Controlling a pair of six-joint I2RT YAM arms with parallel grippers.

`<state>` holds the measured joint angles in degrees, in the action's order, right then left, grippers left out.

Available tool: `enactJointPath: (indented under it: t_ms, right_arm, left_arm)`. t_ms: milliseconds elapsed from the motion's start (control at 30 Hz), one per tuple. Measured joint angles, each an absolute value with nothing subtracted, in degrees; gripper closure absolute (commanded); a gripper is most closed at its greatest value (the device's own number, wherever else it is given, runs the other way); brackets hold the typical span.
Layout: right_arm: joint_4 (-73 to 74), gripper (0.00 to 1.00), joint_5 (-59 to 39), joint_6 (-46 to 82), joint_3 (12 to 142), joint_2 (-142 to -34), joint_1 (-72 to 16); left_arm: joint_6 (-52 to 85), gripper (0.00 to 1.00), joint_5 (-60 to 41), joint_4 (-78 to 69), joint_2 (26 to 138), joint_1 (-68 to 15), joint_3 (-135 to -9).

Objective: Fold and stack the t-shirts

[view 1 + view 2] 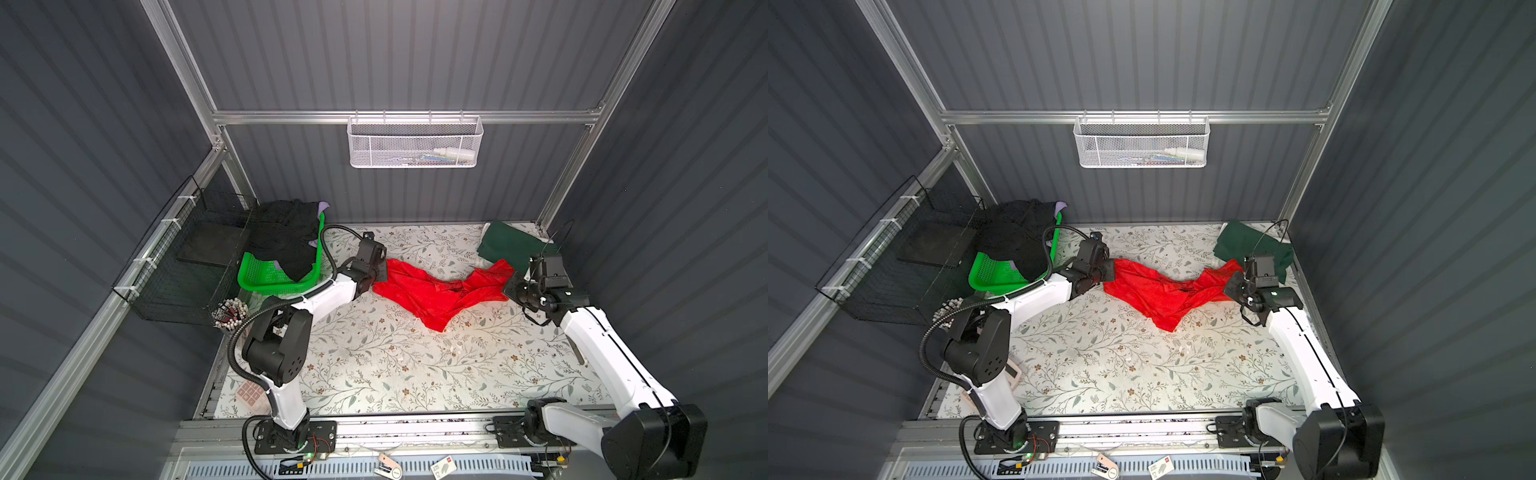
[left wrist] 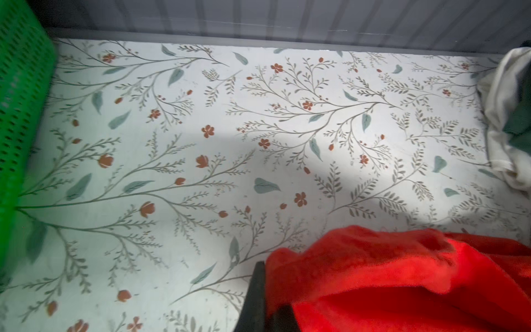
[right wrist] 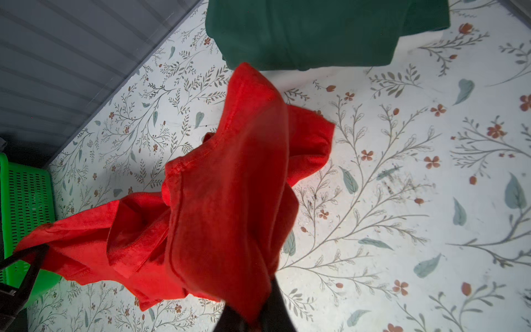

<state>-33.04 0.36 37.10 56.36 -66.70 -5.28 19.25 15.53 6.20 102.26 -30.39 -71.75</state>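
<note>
**Top views.** Landmark: green basket (image 1: 266,279), at a back corner of the floral table (image 1: 415,374).
- A black t-shirt (image 1: 286,243) is heaped in the basket and spills over its rim. A scrap of lavender t-shirt (image 1: 323,206) shows at the basket's rear corner.
- The left gripper (image 1: 383,272) is just beside the basket, jaws pinched together on one end of the red t-shirt (image 1: 424,293).
- The red t-shirt runs away from the basket as a crumpled band that sags in the middle.
- The right gripper (image 1: 509,286) is well apart from the basket, jaws closed on the shirt's other end.
- A folded dark green t-shirt (image 1: 513,245) lies at the back corner farthest from the basket, just behind the right gripper.
- A bit of white t-shirt (image 1: 483,263) pokes out on the basket-facing side of the dark green one.
- Both top views agree.

**Left wrist.**
- The basket wall (image 2: 20,100) is at one side, and bare table lies between it and the white t-shirt (image 2: 500,95).
- Dark green cloth (image 2: 520,120) lies on top of the white t-shirt.
- Red cloth (image 2: 402,287) is bunched and clamped between the dark fingers (image 2: 255,299).

**Right wrist.**
- Red cloth (image 3: 224,215) is gathered between the two dark fingers (image 3: 275,301).
- From there the shirt hangs clear of the table and stretches toward the basket (image 3: 26,195).
- The dark green t-shirt (image 3: 310,34) lies flat on the side away from the basket.
</note>
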Motion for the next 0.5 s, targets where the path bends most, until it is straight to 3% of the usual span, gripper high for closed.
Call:
enactJointPath:
  t_ms: [500]
  right_arm:
    - [-33.36,1.0,0.47,37.06,56.88,-64.49,-5.28]
  left_arm:
    - [13.67,1.0,21.71,12.93,88.66,-30.81,-72.99]
